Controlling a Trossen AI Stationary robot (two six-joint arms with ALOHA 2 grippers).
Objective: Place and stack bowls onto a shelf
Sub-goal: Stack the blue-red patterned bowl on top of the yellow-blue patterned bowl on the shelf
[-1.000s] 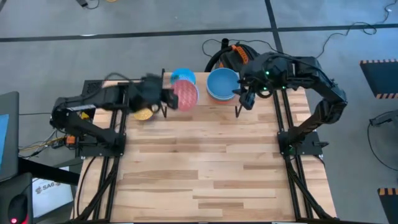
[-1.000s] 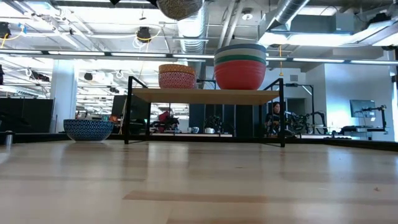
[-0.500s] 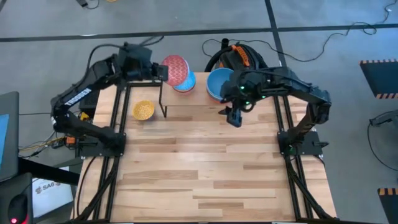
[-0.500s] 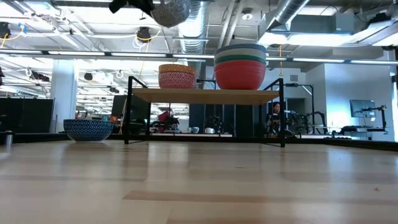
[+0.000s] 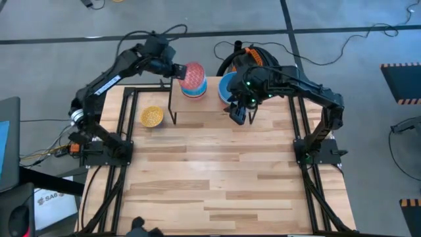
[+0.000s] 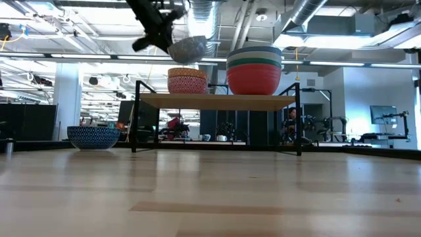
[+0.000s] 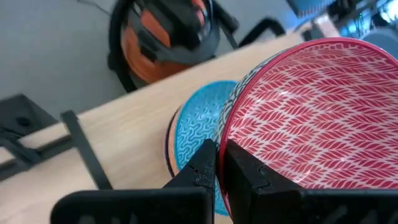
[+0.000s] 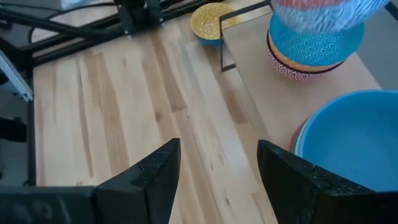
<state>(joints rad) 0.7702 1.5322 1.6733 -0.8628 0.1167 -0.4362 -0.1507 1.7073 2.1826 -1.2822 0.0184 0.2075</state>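
Left gripper (image 7: 217, 163) clamped (raised high); right gripper (image 8: 217, 163) spread.

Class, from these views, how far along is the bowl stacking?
Done: a large stack and a small stack sit on the shelf. In hand: the left gripper holds a pink patterned bowl by its rim above the small stack. Left: one yellow bowl on the table beside the shelf. The right gripper hangs open, empty.

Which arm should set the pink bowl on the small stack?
Left. Its left end effector grips the pink bowl above the small stack; the right end effector hangs open and empty.
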